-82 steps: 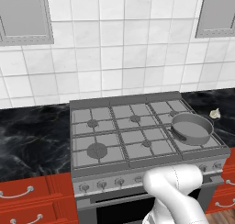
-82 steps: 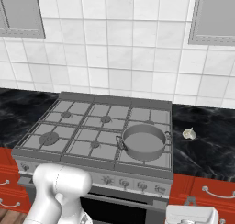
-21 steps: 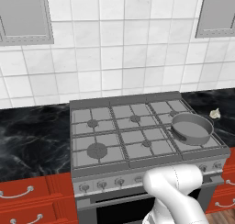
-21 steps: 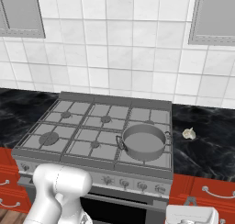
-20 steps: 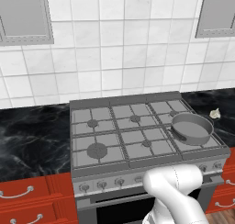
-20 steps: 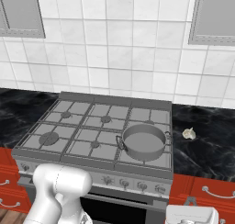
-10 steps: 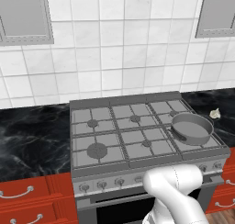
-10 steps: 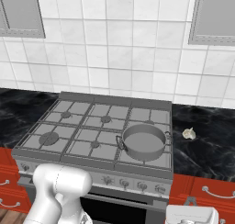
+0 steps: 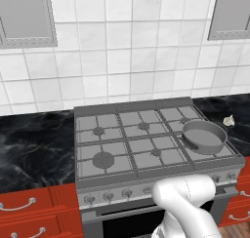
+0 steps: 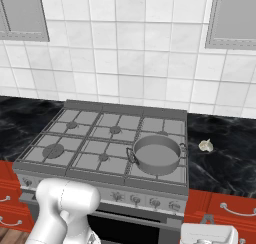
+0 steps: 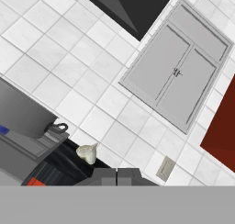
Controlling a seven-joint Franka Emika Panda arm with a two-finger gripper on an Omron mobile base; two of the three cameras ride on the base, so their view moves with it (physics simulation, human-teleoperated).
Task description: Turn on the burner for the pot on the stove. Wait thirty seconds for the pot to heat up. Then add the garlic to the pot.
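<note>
The stove (image 9: 146, 149) spans the middle of the black marble counter (image 9: 34, 139), its back edge against the white tiled wall (image 10: 130, 53) and its front edge carrying a row of small knobs (image 10: 145, 200) above the oven door. It has 6 burners in 2 rows of 3 under square grates; 5 of them stand bare, leaving wide open room across the left and centre of the stove top.

The pot (image 10: 156, 154) sits on the front right burner, close to the stove's right edge and just behind its front edge. In the right base view its stub handle points toward the stove's centre. In the hand view the pot (image 11: 23, 113) appears tilted at the left, with a small loop handle on its side.

The garlic (image 10: 205, 146) lies on the counter just past the stove's right edge, apart from the pot, with bare counter all around it. In the left base view it sits at the far right (image 9: 228, 120), and in the hand view it rests near the bottom (image 11: 87, 153).

The gripper (image 11: 117, 176) shows low in the hand view, its jaws clenched together with nothing between them. 2 grey wall cabinets (image 10: 235, 15) hang above.
</note>
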